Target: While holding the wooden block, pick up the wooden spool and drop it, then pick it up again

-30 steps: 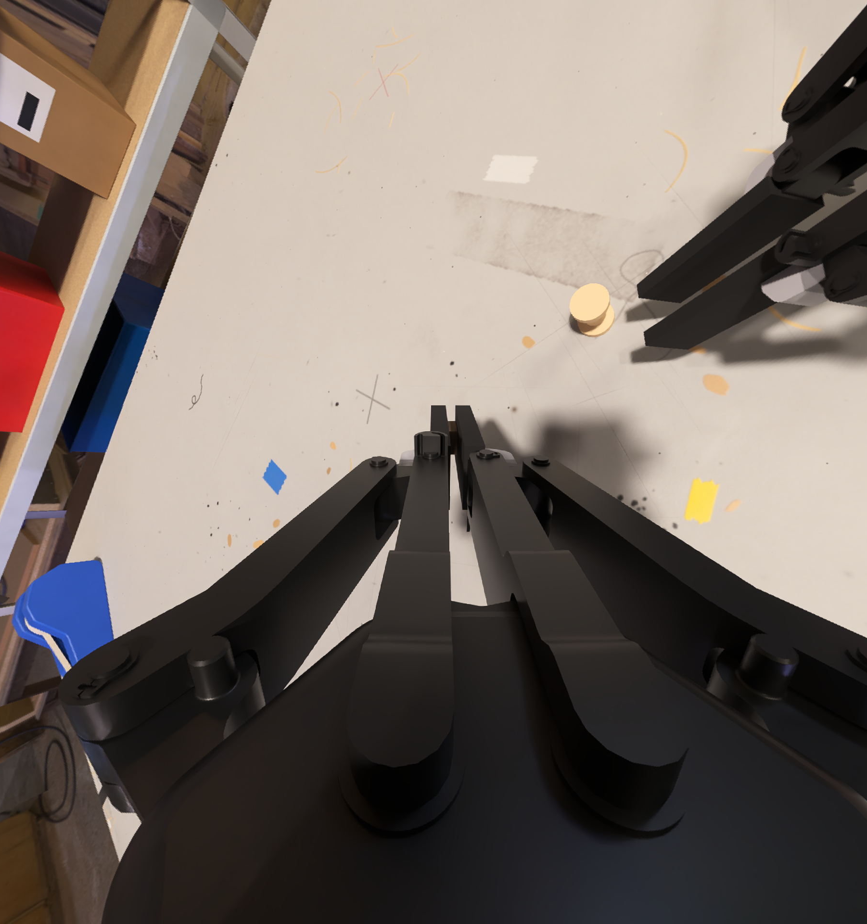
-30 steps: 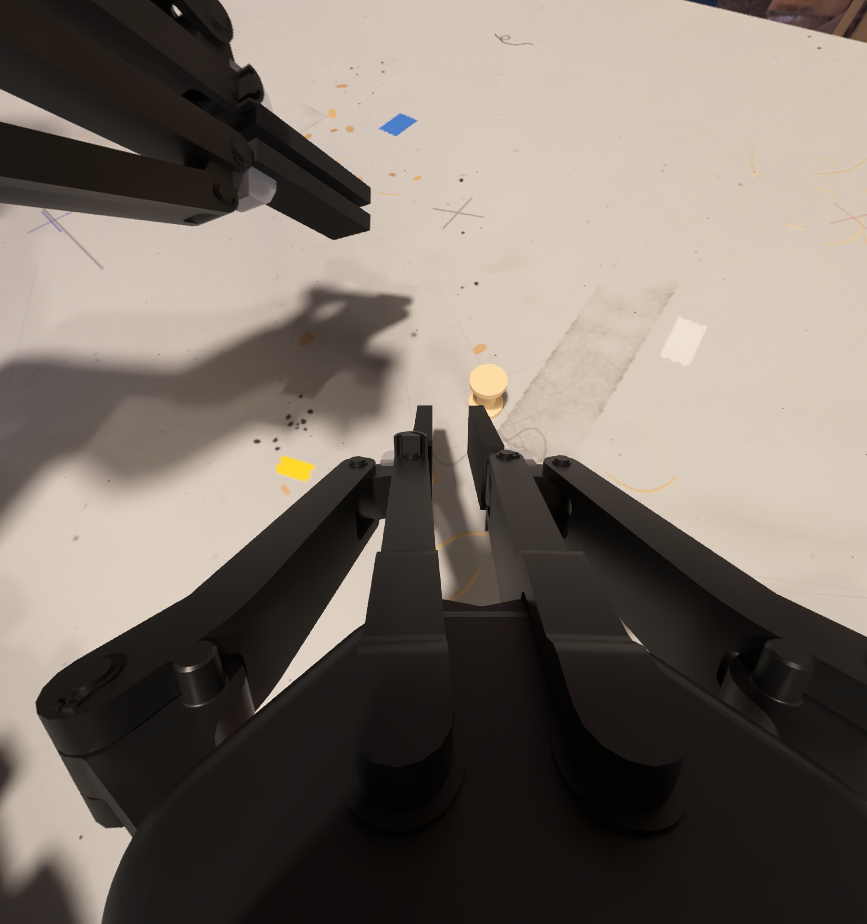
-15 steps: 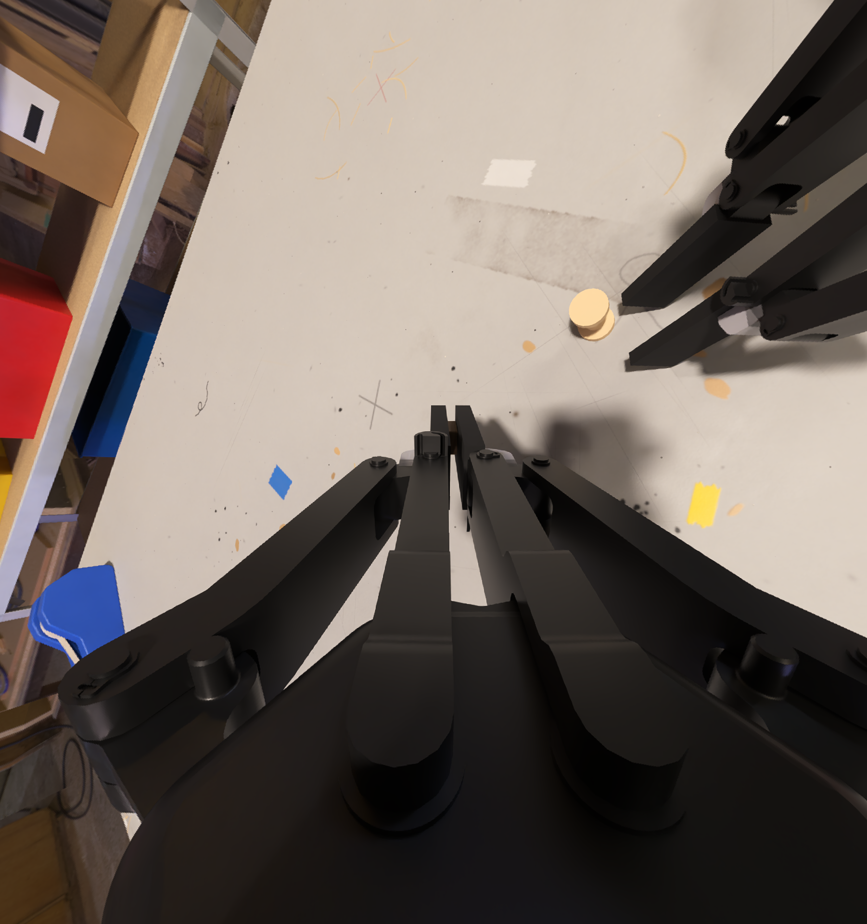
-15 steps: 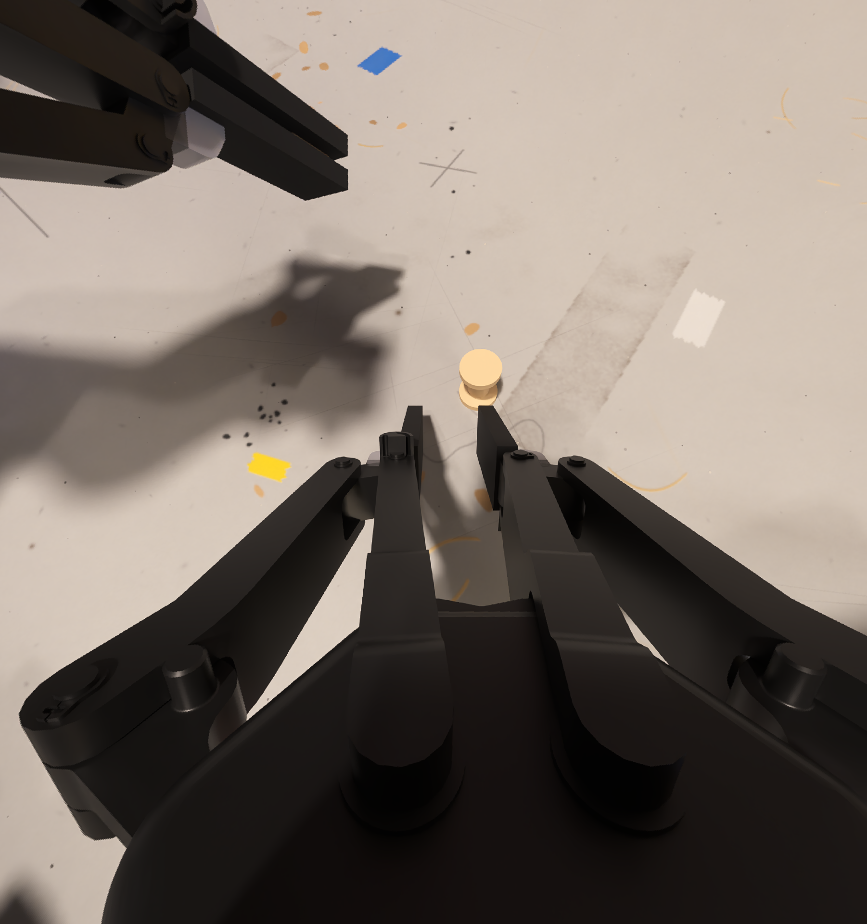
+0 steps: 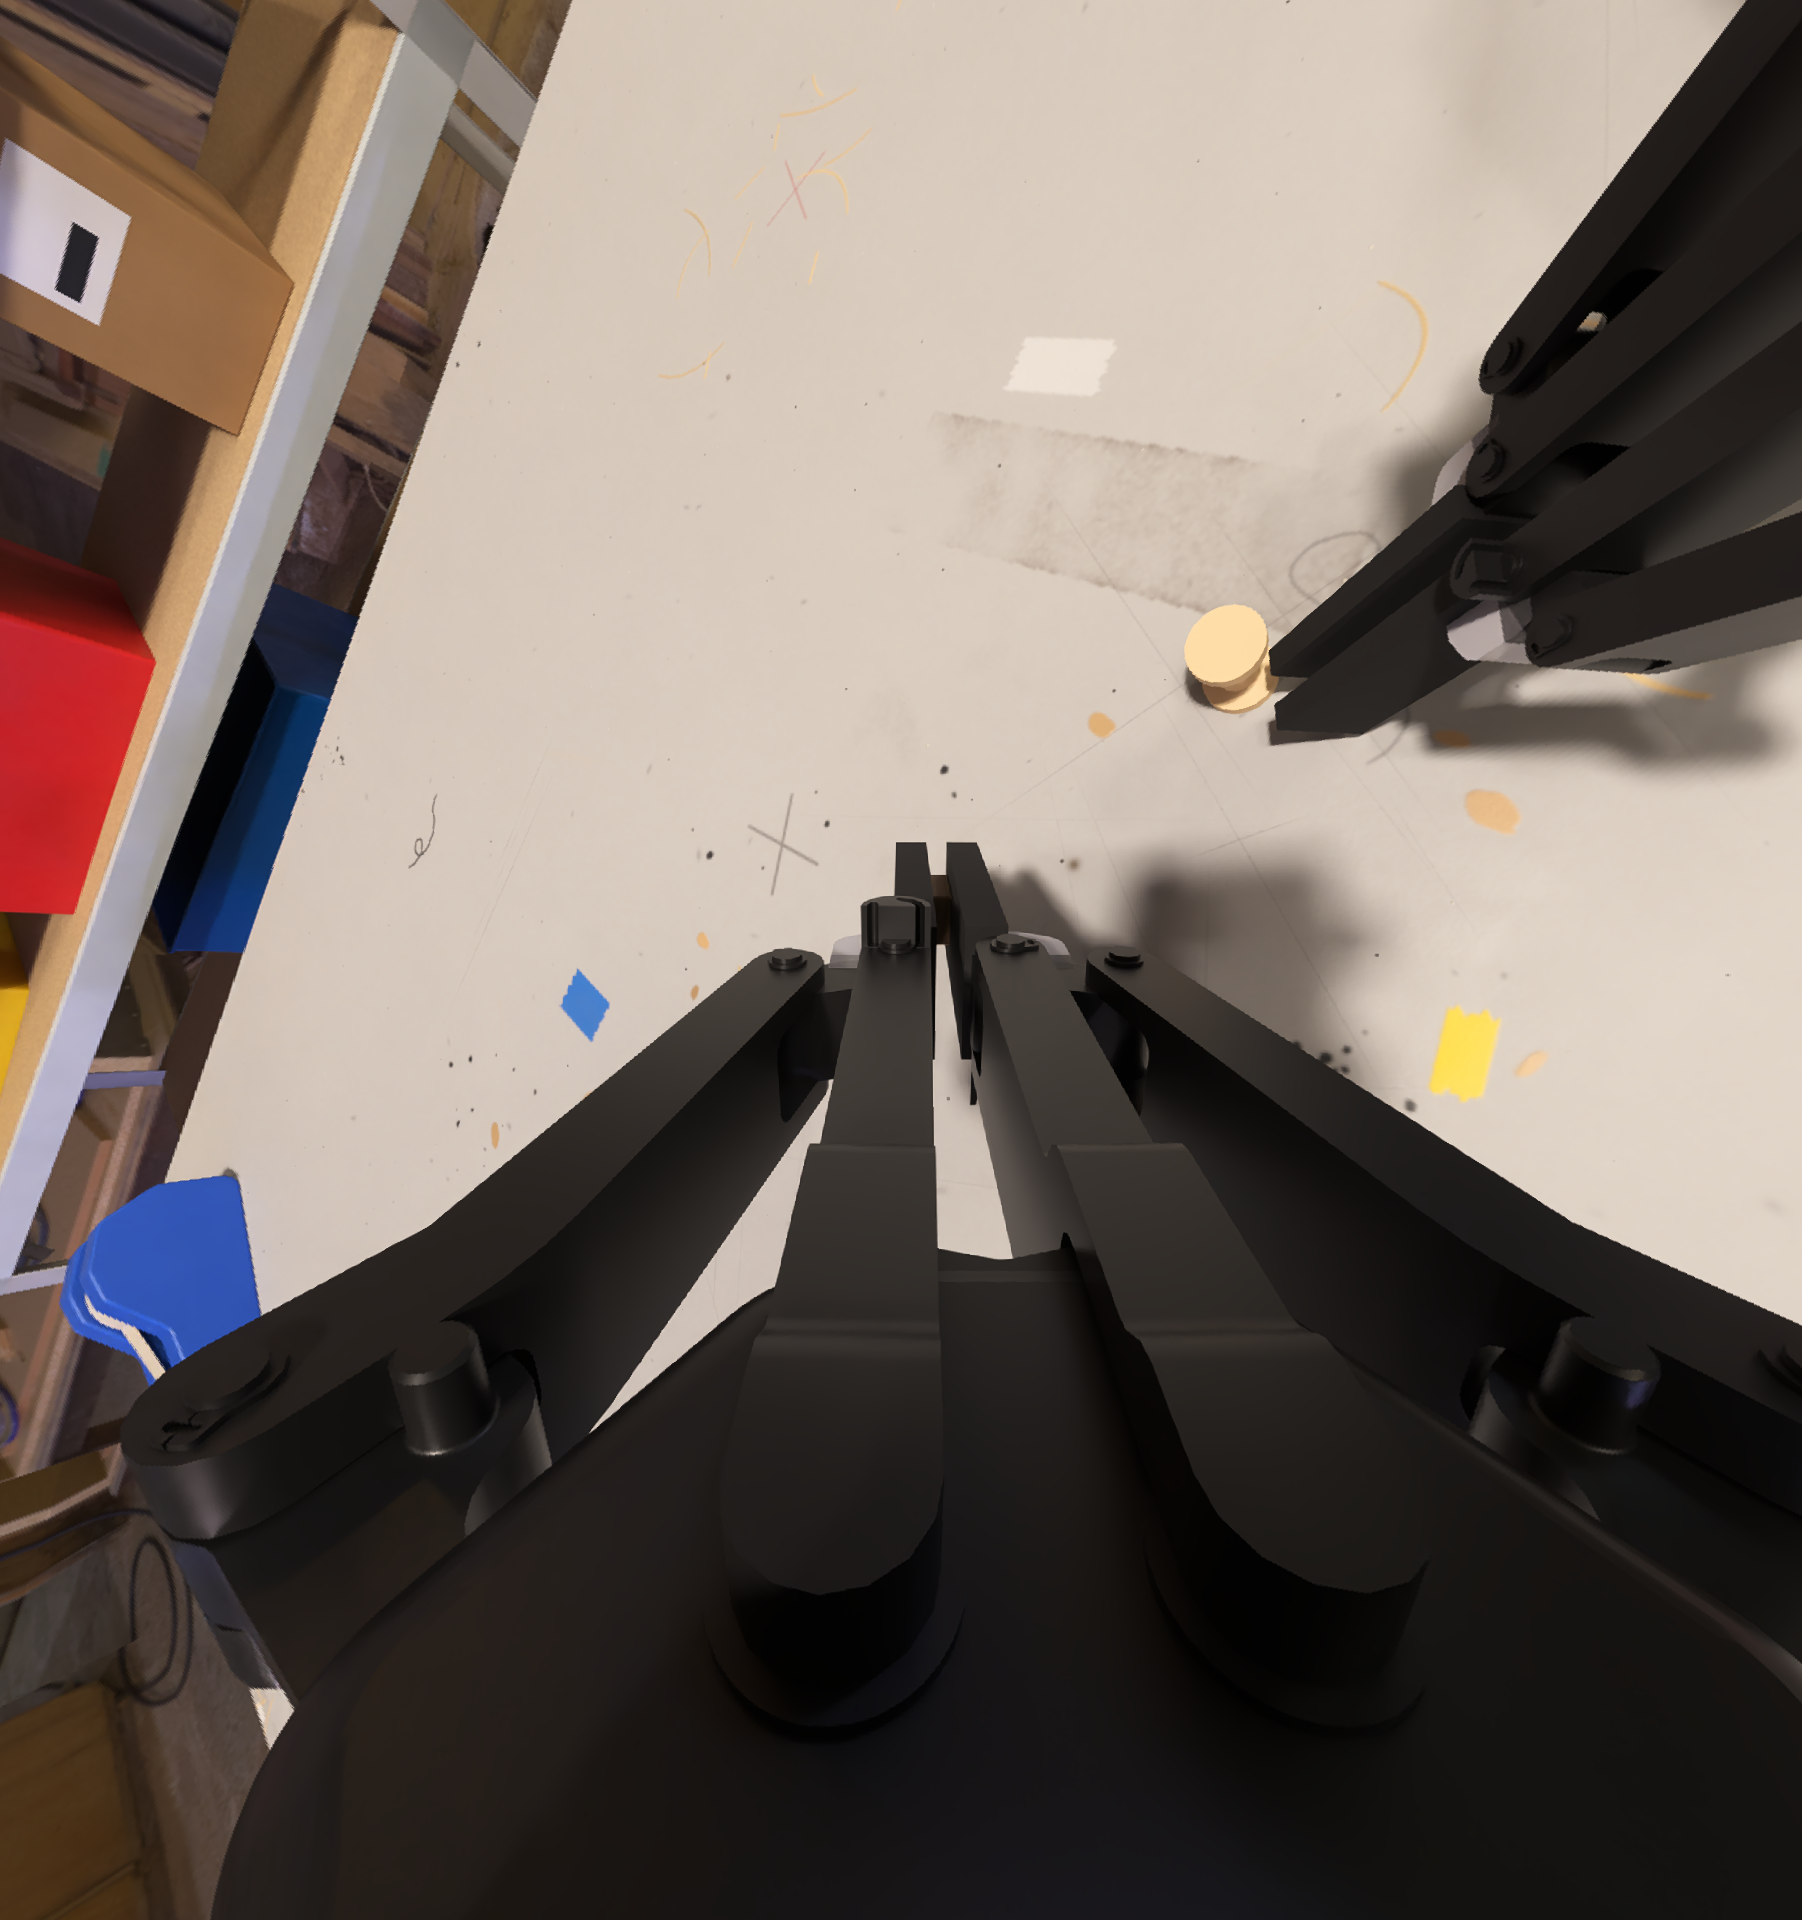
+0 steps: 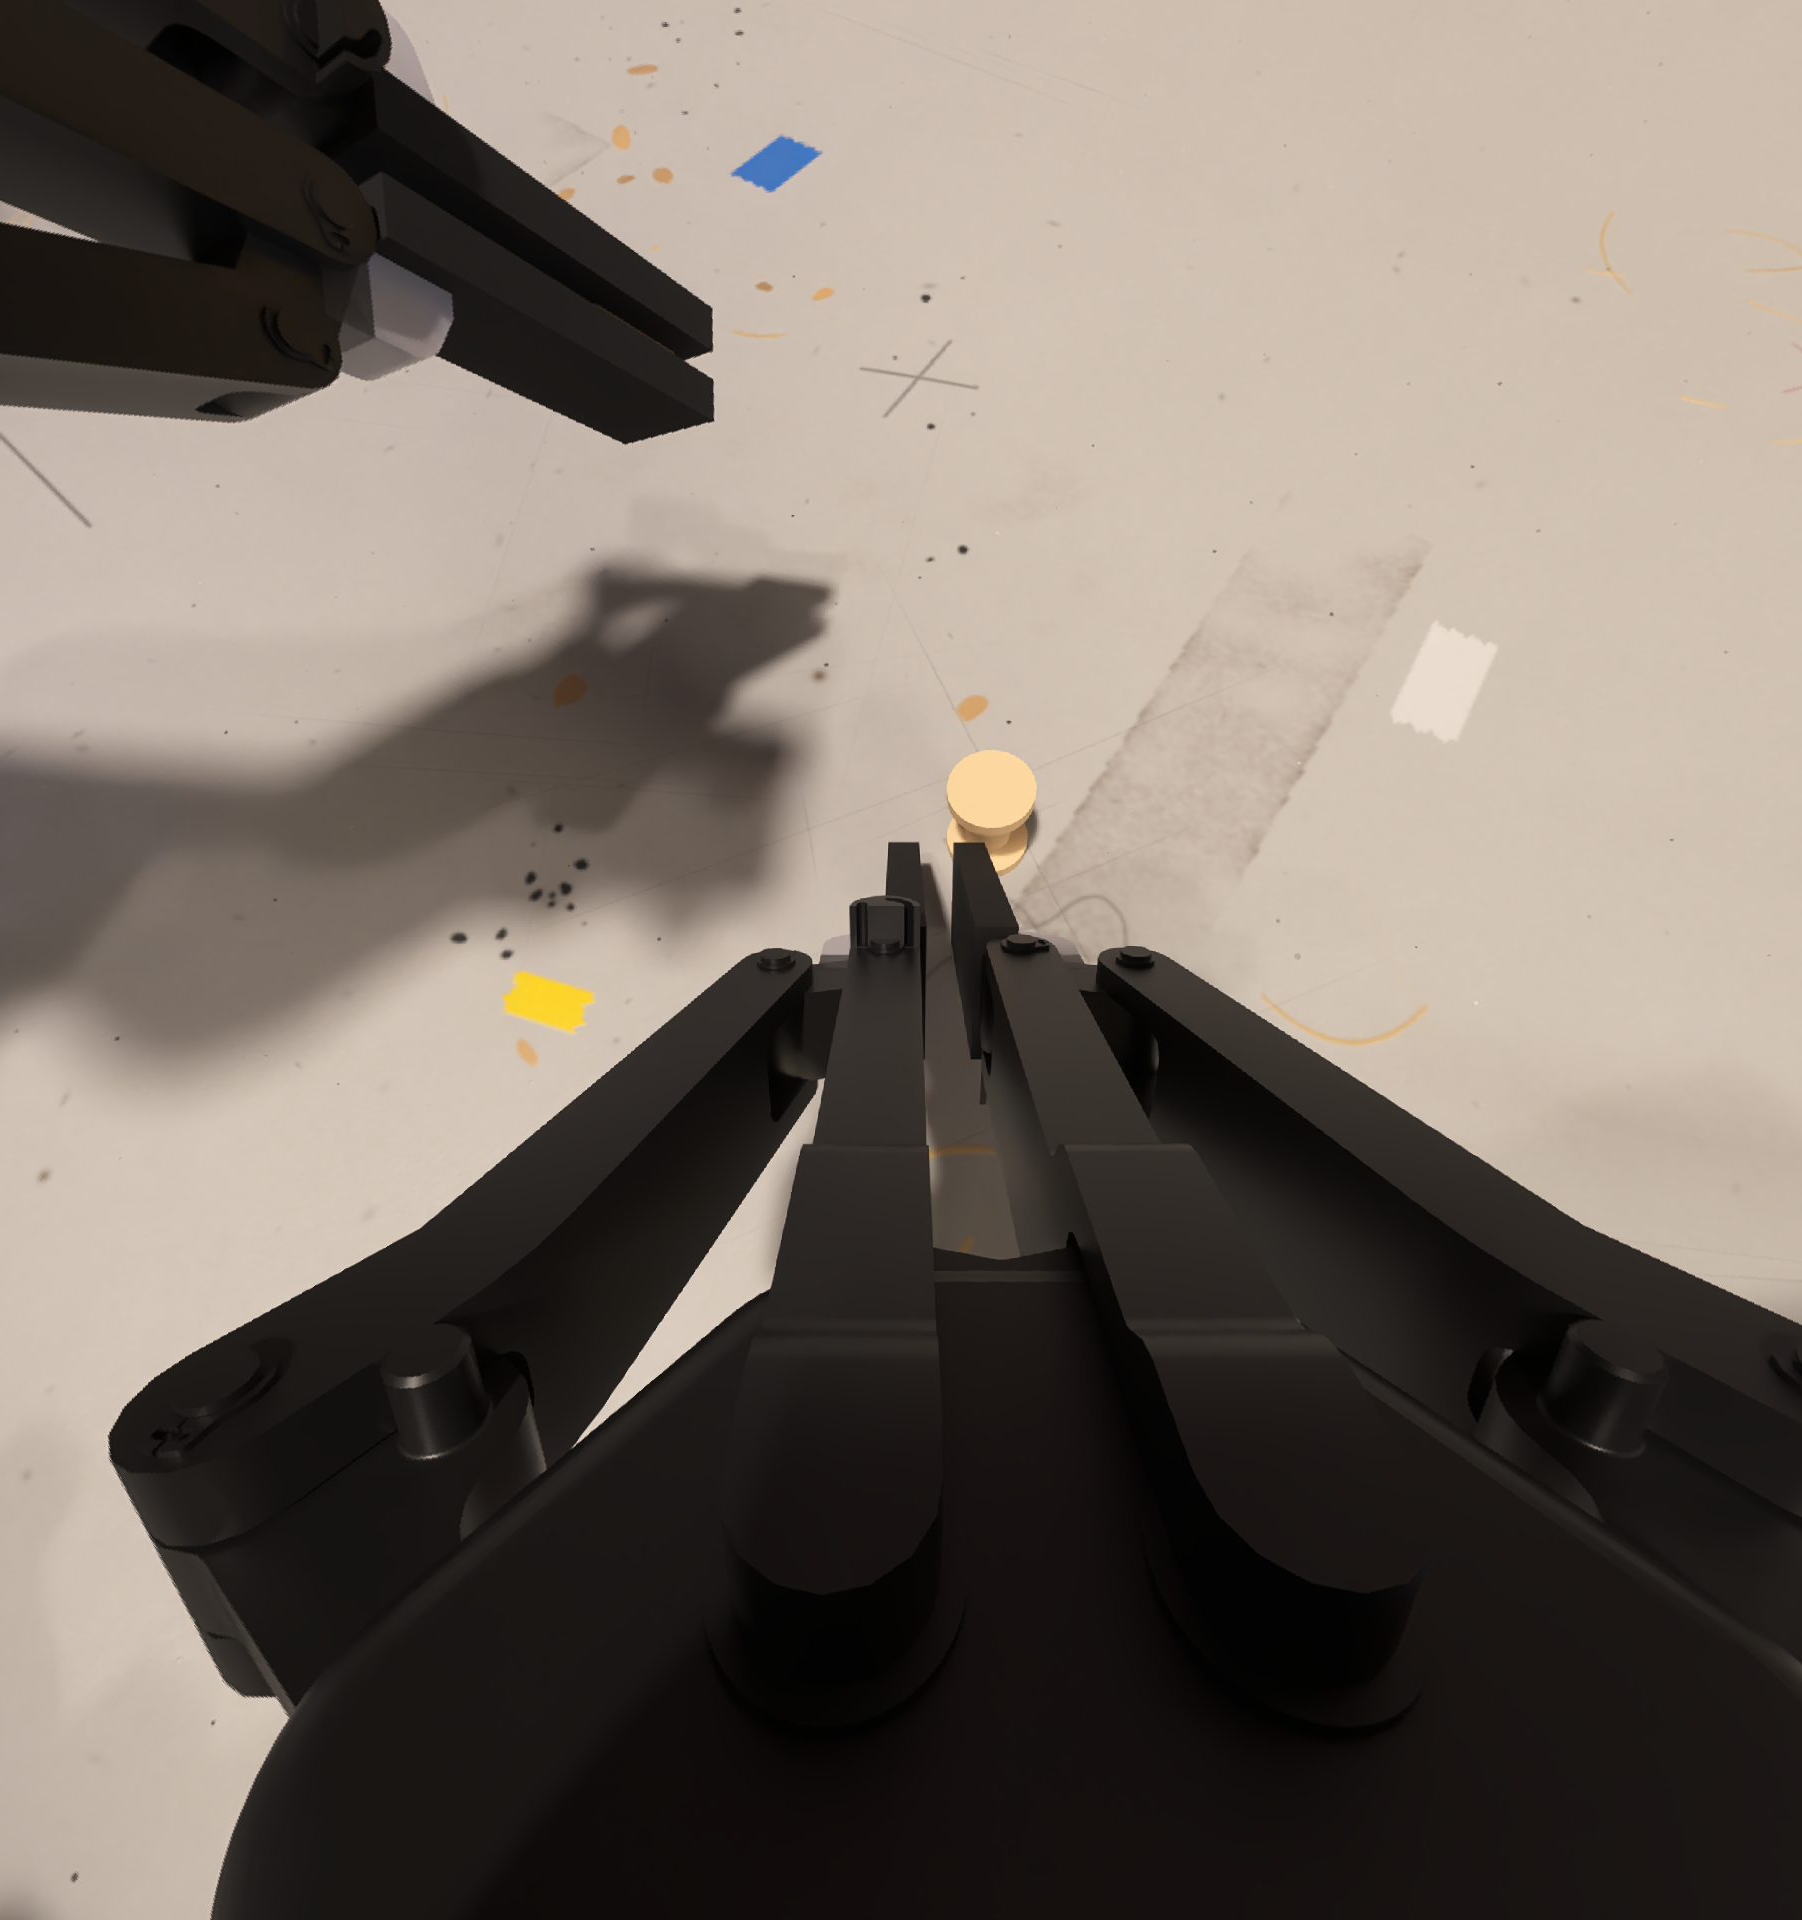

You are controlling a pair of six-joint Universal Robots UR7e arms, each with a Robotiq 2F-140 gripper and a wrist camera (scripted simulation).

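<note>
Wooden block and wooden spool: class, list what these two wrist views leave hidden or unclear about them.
- Wooden block: in the left wrist view only a brown sliver shows between the fingers of the left gripper, so its shape is hidden.
- Wooden block, right wrist view: the left gripper's fingers hide it completely.
- Wooden spool: in the right wrist view the right gripper covers part of its lower flange, so contact cannot be told.

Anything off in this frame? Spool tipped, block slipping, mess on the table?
Nothing stands out. The wooden spool stands upright on the table, just ahead of the right gripper, whose fingers are only slightly apart. The left gripper is shut on a brown sliver, presumably the wooden block. Tape scraps and specks lie flat.
</note>
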